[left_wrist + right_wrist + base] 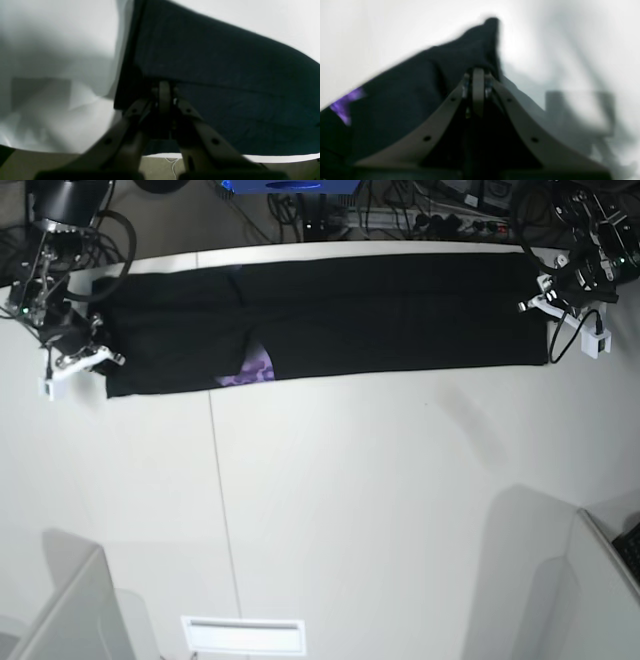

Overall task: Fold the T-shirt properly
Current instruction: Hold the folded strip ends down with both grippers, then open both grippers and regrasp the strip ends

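The black T-shirt (380,315) lies as a long band across the far part of the white table (380,500), with a patch of purple print (255,370) showing at its near edge. My left gripper (532,298) is at the band's right end in the base view. My right gripper (108,360) is at its left end. Seen from the left wrist, the left gripper (165,86) is shut on a fold of the T-shirt (225,62). The right wrist view is blurred; there the right gripper (478,72) is shut on the T-shirt (420,82), with purple print (343,106) at the left.
Cables and power strips (440,215) and a blue box (290,185) lie beyond the table's far edge. Grey panels stand at the near left (60,610) and near right (600,580). A white slotted plate (243,635) sits at the near edge.
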Available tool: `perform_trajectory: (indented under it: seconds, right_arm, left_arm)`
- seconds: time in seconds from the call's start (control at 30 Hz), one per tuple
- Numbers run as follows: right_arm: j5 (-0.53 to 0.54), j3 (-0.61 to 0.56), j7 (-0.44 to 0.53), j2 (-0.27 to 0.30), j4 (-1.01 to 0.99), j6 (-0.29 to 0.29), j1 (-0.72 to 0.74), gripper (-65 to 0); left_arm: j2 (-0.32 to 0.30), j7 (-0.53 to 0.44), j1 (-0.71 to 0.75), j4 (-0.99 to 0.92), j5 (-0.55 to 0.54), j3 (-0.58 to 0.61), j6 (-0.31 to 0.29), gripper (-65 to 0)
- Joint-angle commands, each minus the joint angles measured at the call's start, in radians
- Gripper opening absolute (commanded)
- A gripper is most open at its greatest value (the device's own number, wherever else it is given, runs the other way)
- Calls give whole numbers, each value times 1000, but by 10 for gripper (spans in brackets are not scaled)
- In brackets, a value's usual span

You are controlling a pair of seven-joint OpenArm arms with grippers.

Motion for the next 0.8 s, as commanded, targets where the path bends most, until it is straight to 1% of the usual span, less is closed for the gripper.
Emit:
perform_trajectory:
  seconds: [0.0, 0.1, 0.2, 0.23, 0.33, 0.4, 0.47, 0.53, 0.63, 0.7, 0.77]
  right_arm:
    - [10, 4, 18, 27, 17, 5, 14, -650]
    - [16, 10, 11, 26, 89, 6, -8, -650]
    - [19, 7, -21, 20, 280, 6, -64, -650]
    - [19, 7, -38, 10, 337, 6, -80, -650]
    - [12, 7, -118, -42, 461, 6, -113, -650]
    - [12, 7, -161, -68, 478, 6, -127, -650]
    - [7, 6, -170, -97, 447, 6, -129, -650]
    - [-42, 4, -170, -115, 395, 6, -126, -650]
    - [-160, -3, -169, -140, 313, 6, -93, -650]
    - [-225, -28, -140, -140, 275, 8, -75, -650]
    - [-266, -43, -94, -140, 246, 8, -64, -650]
  left_arm:
    - [-14, -10, 0, 19, -15, -5, 2, -650]
    - [-12, -10, 0, 22, -15, -5, 2, -650]
    - [-11, -10, -3, 19, -15, -5, 2, -650]
    - [-11, -10, -5, 19, -15, -5, 2, -650]
    - [-9, -10, -6, 14, -15, -5, 2, -650]
    - [-9, -10, -6, 14, -15, 3, 2, -650]
    - [-15, -13, -6, 14, -7, 47, 2, -650]
    - [-11, -54, -6, 14, 51, 101, 3, -650]
    - [-6, -129, -3, 14, 216, 205, 3, -650]
    - [15, -140, -5, 8, 288, 247, 2, -650]
    - [28, -142, -28, -17, 321, 259, 0, -650]
